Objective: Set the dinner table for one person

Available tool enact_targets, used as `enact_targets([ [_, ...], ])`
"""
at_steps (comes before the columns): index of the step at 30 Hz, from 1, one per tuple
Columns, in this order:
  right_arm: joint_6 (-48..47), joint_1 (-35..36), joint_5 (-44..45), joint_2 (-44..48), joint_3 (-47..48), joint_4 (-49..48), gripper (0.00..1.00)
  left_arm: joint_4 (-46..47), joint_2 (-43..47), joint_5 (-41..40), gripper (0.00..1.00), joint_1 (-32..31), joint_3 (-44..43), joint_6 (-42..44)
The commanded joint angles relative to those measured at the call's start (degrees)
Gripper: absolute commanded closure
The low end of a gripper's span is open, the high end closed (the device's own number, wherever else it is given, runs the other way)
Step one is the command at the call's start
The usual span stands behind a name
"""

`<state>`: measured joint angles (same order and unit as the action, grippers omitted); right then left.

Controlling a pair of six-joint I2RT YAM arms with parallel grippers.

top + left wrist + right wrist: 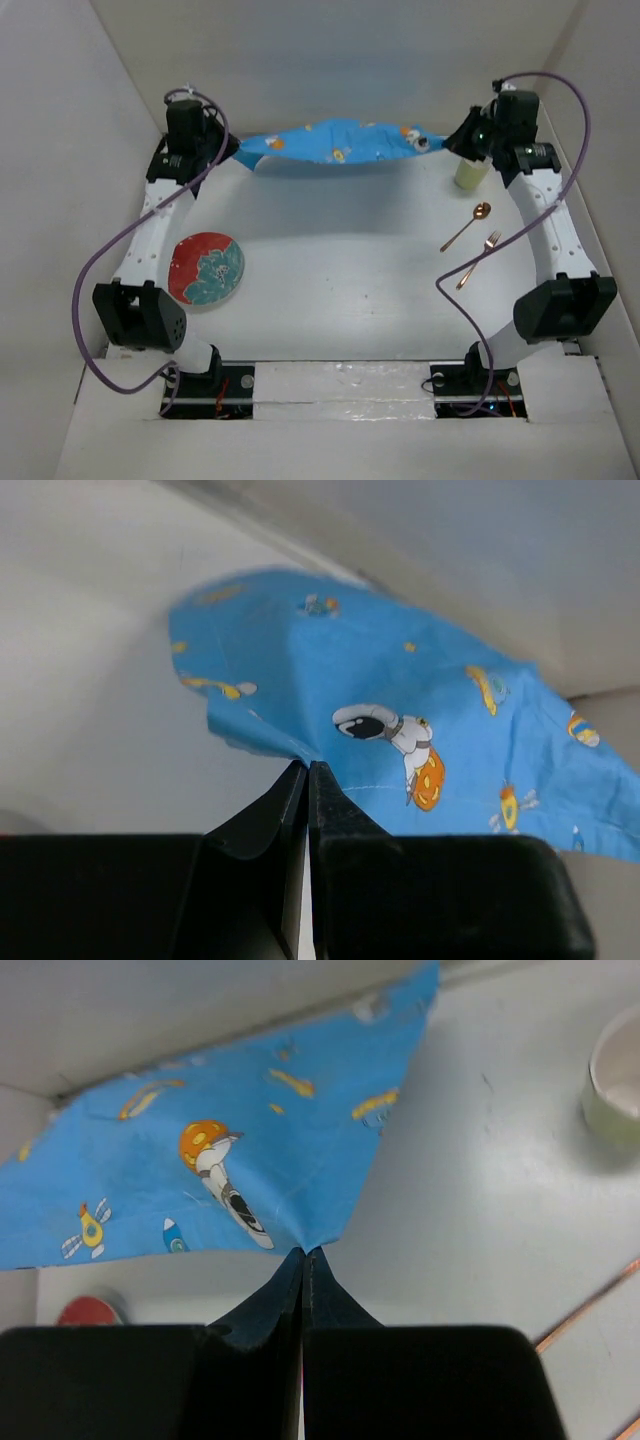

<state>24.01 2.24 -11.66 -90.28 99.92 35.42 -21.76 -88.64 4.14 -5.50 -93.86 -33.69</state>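
A blue cartoon-printed placemat (335, 143) hangs stretched between my two grippers above the back of the white dinner table (340, 280). My left gripper (238, 152) is shut on its left corner; in the left wrist view (307, 767) the cloth (400, 710) spreads away from the closed tips. My right gripper (447, 142) is shut on its right corner, seen in the right wrist view (303, 1252) with the cloth (230, 1160) beyond. A red and teal plate (206, 268) lies at the left. A copper spoon (467, 226) and fork (480, 258) lie at the right.
A pale cup (471, 173) stands just below my right gripper, and shows in the right wrist view (615, 1075). White walls close in the table at the back and both sides. Purple cables loop off both arms.
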Motion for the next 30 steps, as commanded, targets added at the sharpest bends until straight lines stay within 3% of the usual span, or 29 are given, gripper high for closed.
enact_targets([
  [1,-0.28,-0.75,-0.99,1.41,-12.17,-6.85,1.0,7.51,3.64,3.85,1.0,-0.13,13.68,-0.94],
  [3,-0.19,-1.27,-1.17,2.39,-20.53,-9.48,1.0,9.62,4.79,4.99,1.0,-0.13,22.18,-1.2],
  [9,-0.63,-1.27,1.02,-0.94,-29.5,-10.1,1.0,14.46,5.24,6.67,1.0,-1.87,36.19,-1.03],
  [14,-0.19,-1.27,1.46,-0.34,-34.61,-10.9,1.0,15.25,3.12,6.49,1.0,-3.12,41.21,-0.85],
  [21,-0.98,-1.8,3.49,4.93,-42.08,-10.2,1.0,11.75,9.53,4.74,1.0,-3.12,49.03,1.17],
  [30,-2.56,-1.8,2.61,12.58,-49.55,-8.17,1.0,7.96,11.04,-0.8,1.0,-3.12,51.42,3.02],
])
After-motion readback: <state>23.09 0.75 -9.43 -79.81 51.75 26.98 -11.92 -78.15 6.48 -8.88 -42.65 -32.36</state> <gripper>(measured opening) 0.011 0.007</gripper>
